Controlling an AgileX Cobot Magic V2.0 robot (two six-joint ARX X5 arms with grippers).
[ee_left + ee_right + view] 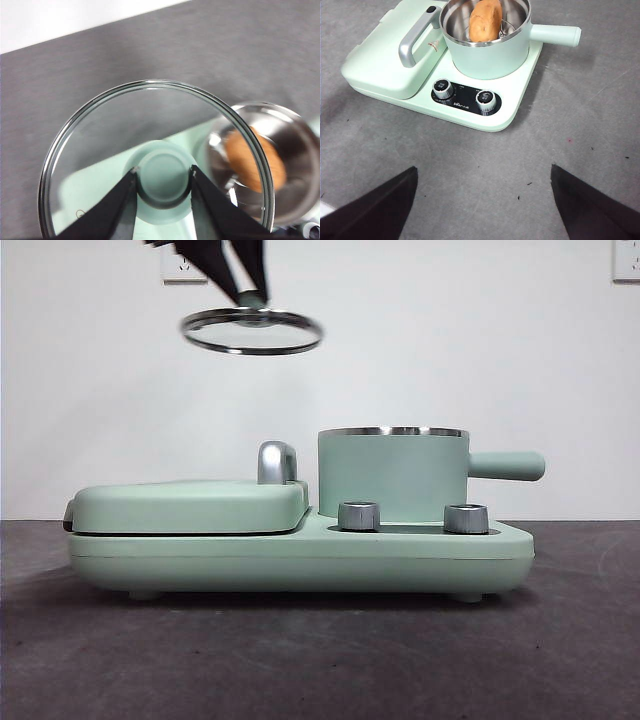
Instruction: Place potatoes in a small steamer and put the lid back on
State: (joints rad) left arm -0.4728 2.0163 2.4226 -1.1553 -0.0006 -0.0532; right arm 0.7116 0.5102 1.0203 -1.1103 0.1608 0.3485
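Pinched on the lid's green knob, the left gripper (163, 176) holds the lid (252, 331) in the air, level, high above the griddle cover (190, 505) and well apart from the steamer (392, 475). Open air lies between the lid's steel rim and the steamer's rim. Inside the uncovered steamer sits the potato (485, 19), leaning on the steel wall. Its handle (505, 465) juts out past the base (300, 558). Spread wide, the right gripper (482, 200) hangs over bare table (520, 165) in front of the two dials.
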